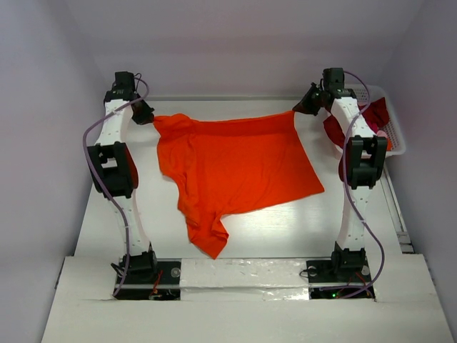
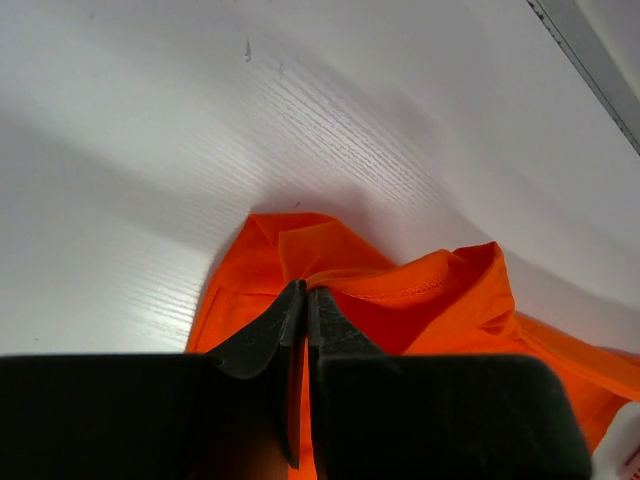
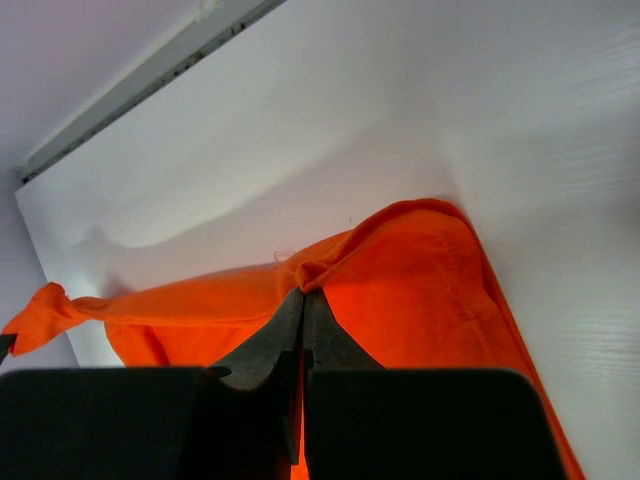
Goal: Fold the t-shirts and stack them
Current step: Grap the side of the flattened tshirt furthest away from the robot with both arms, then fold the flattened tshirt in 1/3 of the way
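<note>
Both arms are reaching to the far side of the surface, and the orange t-shirt is strung between them. At far left, the left gripper is clenched on a bunched corner of the fabric. Its wrist view shows the two black fingers pressed together with orange cloth pinched between them, and a stitched hem curls just to the right of the tips. At far right, the right gripper is clamped on the opposite corner. Here too the fingers meet with a fold of orange caught between them, and from that camera the shirt's edge runs off as a band toward the other grip.

The far edge of the orange t-shirt runs in a fairly straight line from one gripper to the other. The rest of the garment spreads over the middle of the surface toward the near side. It is wide on the right, while on the left it narrows to a rumpled tail that ends close to the near edge, between the two arm bases.

At far right sits the white lattice basket, holding the dark red t-shirts in a heap that the right arm partly hides.
</note>
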You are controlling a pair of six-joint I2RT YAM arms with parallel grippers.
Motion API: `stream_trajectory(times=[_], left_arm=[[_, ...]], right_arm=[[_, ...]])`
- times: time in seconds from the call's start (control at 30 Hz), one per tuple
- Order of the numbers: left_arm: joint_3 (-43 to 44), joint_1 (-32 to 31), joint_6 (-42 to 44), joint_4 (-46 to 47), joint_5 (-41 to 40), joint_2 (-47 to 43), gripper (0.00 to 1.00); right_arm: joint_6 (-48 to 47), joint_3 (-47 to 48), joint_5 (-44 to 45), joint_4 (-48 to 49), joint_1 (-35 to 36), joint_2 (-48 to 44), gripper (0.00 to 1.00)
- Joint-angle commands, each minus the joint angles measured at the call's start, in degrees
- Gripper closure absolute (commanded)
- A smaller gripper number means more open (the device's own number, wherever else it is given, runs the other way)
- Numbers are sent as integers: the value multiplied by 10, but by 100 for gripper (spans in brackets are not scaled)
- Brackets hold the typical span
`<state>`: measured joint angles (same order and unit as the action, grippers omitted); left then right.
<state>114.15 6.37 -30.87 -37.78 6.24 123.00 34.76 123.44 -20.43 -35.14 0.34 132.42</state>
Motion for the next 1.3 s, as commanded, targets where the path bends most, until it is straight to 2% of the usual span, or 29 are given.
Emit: stream_trajectory(times=[0.0, 0.47, 1.27], left_arm=[[17, 0, 13, -26, -9, -36, 100], [-102, -25, 10, 3, -9, -105, 100], [-169, -30, 5, -7, -31, -187, 100]], right_arm=[[5, -14, -11, 26, -5, -42, 100], [2, -89, -12, 42, -5, -74, 100], [-6, -181, -2, 61, -5, -139, 100]])
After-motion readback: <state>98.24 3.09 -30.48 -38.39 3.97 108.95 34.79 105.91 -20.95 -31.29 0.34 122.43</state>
